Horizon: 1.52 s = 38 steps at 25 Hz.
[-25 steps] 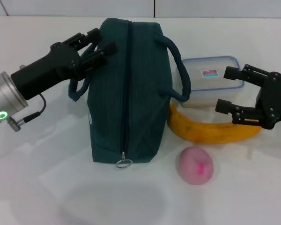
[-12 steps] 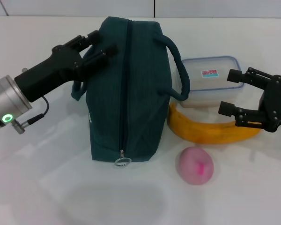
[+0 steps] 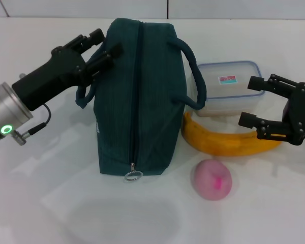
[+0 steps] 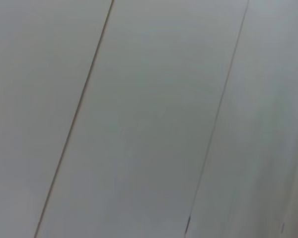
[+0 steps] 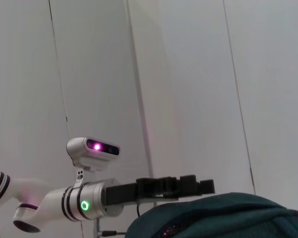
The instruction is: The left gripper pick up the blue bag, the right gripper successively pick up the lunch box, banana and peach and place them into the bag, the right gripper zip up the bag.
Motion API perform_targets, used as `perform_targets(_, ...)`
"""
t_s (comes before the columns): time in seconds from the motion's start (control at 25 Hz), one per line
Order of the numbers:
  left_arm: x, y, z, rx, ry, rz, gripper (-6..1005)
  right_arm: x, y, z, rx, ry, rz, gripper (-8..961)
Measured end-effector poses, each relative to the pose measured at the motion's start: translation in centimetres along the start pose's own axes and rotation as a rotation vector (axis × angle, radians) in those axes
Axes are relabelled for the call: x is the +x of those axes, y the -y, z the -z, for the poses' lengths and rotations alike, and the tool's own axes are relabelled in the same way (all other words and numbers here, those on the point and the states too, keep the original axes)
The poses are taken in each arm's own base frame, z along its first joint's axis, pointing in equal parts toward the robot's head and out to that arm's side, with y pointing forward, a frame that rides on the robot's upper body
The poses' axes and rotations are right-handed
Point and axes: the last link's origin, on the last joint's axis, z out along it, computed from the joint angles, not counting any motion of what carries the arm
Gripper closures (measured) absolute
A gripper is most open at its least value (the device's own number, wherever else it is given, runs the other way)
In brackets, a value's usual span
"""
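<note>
The dark blue-green bag (image 3: 137, 101) stands on the white table with its zipper closed; the ring pull (image 3: 133, 176) hangs at the near end. My left gripper (image 3: 100, 46) is at the bag's upper left, part open at the left handle (image 3: 82, 96). The clear lunch box (image 3: 226, 86) with a blue rim sits right of the bag, the yellow banana (image 3: 218, 142) in front of it, the pink peach (image 3: 212, 179) nearer still. My right gripper (image 3: 253, 101) is open at the lunch box's right end, above the banana's tip. The right wrist view shows the bag's top (image 5: 223, 218) and the left gripper (image 5: 198, 186).
The bag's right handle (image 3: 193, 76) leans against the lunch box. The white table (image 3: 51, 193) extends in front of and left of the bag. The left wrist view shows only grey wall panels (image 4: 149, 119).
My left gripper has shifted slightly left. My right gripper has edged a little right and down.
</note>
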Motion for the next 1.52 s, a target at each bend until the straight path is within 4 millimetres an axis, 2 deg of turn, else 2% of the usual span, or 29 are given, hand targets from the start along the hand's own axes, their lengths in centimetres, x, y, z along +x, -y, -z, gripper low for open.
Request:
perform_targets(0.56, -0.9, 0.5, -0.4, 0.055, 0.034, 0.013, 423, 0.1, -0.2, -0.1, 0.000, 0.005, -0.007, 84)
perform_targets(0.88, -0.2, 1.5, -0.2, 0.069, 0.101, 0.164, 437, 0.5, -0.5, 0.0, 0.007, 0.007, -0.016, 83)
perform_targets(1.52, 0.0, 0.7, -1.1, 0.007, 0.150, 0.169, 464, 0.9, -0.8, 0.6, 0.021, 0.002, -0.017, 84)
